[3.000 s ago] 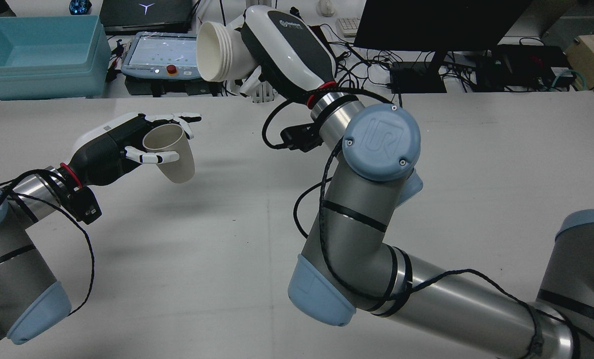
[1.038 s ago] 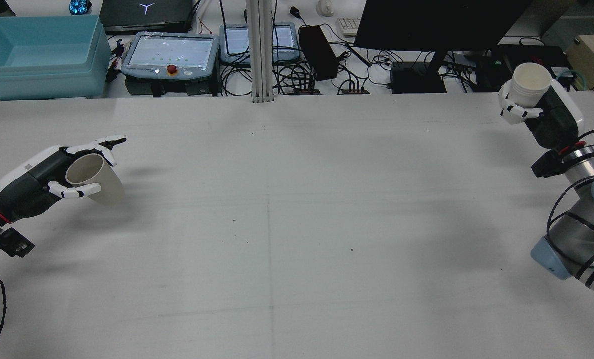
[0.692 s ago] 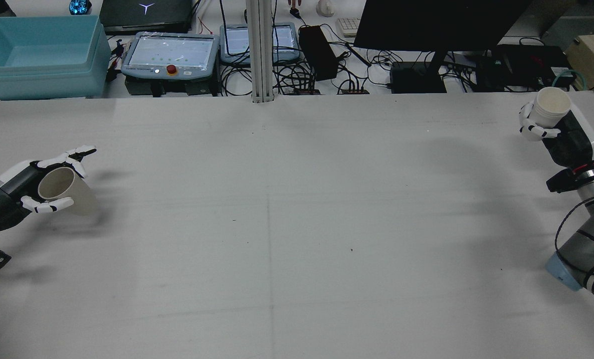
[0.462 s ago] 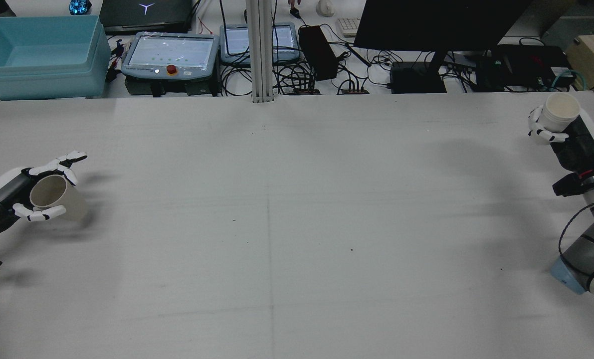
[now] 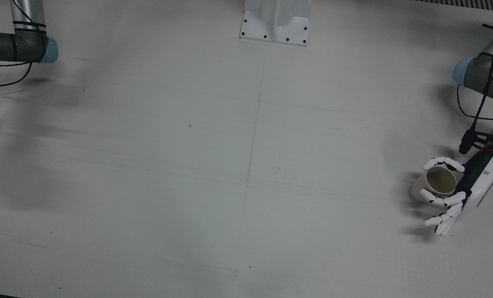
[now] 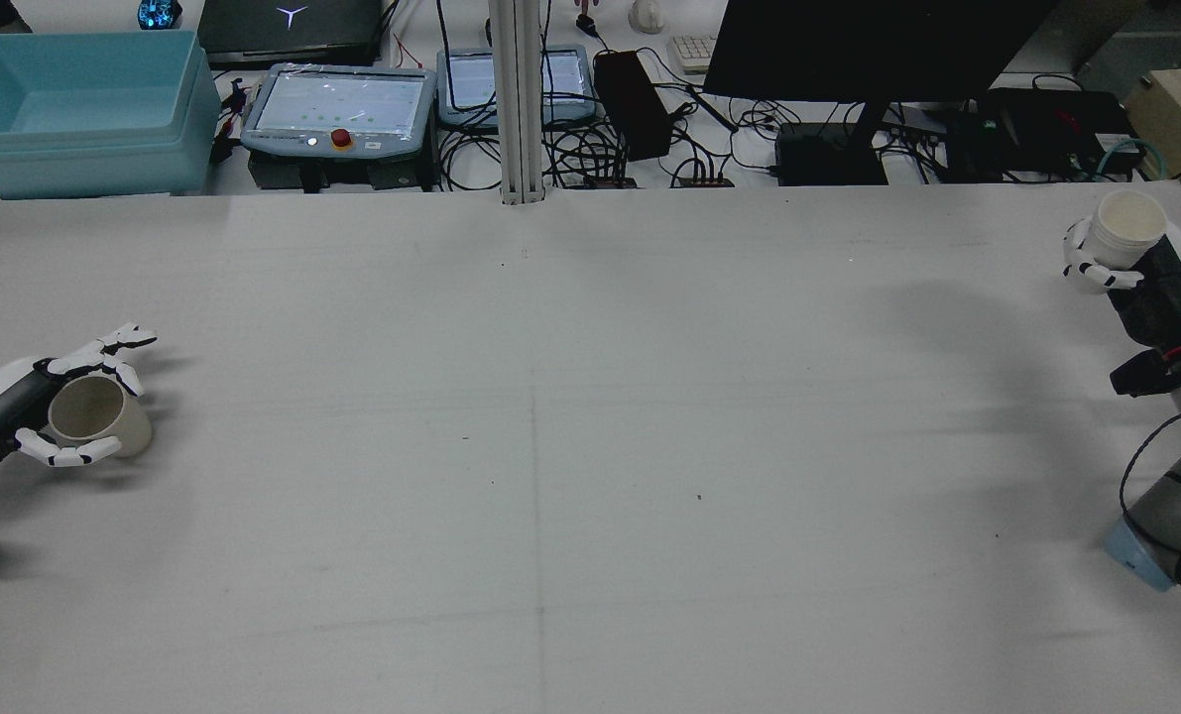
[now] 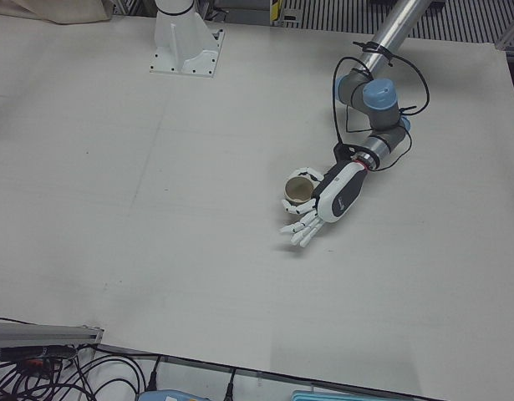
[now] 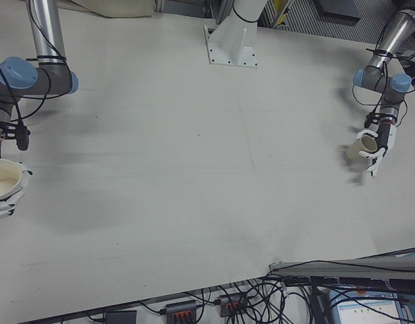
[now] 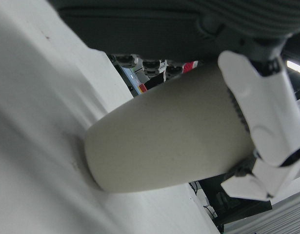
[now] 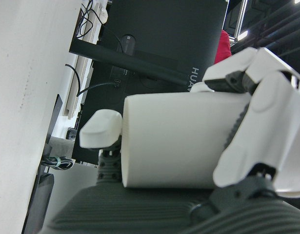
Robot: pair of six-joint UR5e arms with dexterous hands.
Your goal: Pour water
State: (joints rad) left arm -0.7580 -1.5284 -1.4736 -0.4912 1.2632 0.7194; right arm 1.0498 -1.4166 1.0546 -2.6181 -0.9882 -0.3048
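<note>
Two cups sit well apart: my left hand point(image 6: 15, 421) grips the beige cup point(image 6: 99, 428) on the left part of the table, its base touching down, my right hand point(image 6: 1140, 278) holds the white cup point(image 6: 1125, 228) aloft near the far right corner. Pouring looks finished; next, I judge, set down and release.

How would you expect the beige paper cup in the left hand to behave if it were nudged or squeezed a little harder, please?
The beige cup looks like thin paper, so it is probably light and may dent under a firm squeeze from the left hand. It tapers to a narrow base, which in the left hand view seems to meet the table, so a sideways nudge could tip it, and then it might roll.
</note>
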